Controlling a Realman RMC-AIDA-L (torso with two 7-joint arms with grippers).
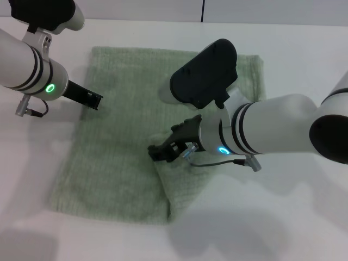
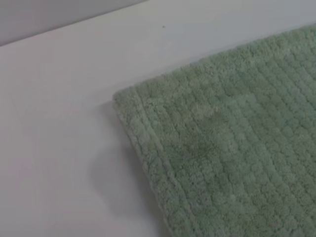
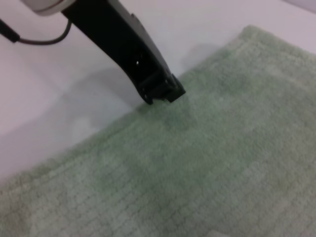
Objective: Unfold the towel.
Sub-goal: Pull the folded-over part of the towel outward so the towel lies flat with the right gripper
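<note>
The pale green towel (image 1: 119, 147) lies on the white table (image 1: 304, 206), with a doubled layer along its right side whose edge runs down to the near hem. My right gripper (image 1: 159, 153) is low over the towel's middle, at the upper corner of that doubled layer, and is still wide open there. My left gripper (image 1: 97, 101) is at the towel's left edge, fingers together, tip touching the edge. It also shows in the right wrist view (image 3: 160, 91). The left wrist view shows a flat hemmed towel corner (image 2: 129, 101).
The white table extends bare around the towel on all sides. My right arm's dark wrist housing (image 1: 205, 72) hangs over the towel's far right part and hides it. A dark seam (image 1: 203, 10) marks the back wall.
</note>
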